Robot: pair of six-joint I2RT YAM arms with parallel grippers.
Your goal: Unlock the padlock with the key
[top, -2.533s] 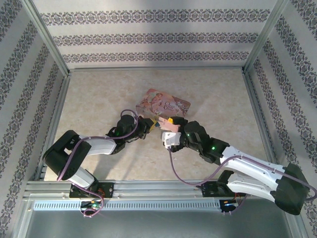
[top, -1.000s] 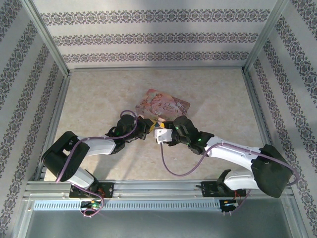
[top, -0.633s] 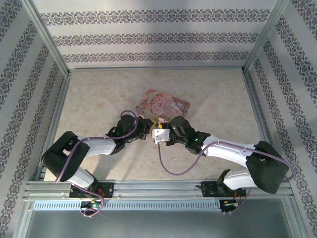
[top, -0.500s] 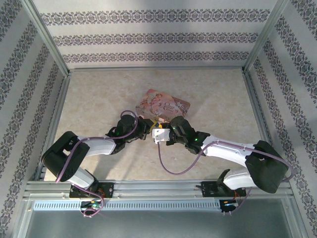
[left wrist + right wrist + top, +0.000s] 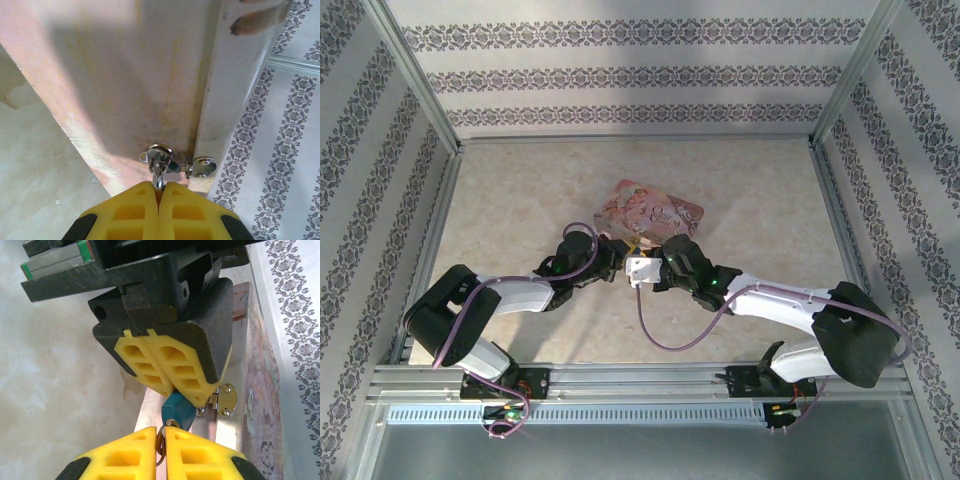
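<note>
Close behind padlock, pink box.

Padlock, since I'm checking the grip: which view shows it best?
Right wrist: the padlock shows its blue body, clamped in the left gripper. Left wrist catches its silvery shackle; in top external it is too small to tell.

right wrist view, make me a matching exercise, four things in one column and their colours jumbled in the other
Things:
1. padlock
2. box
3. clasp
4. right gripper

Colours:
a. yellow pads
b. pink
c. dark blue
d. silvery

Pairs: 1-c, 2-b, 3-d, 4-a
</note>
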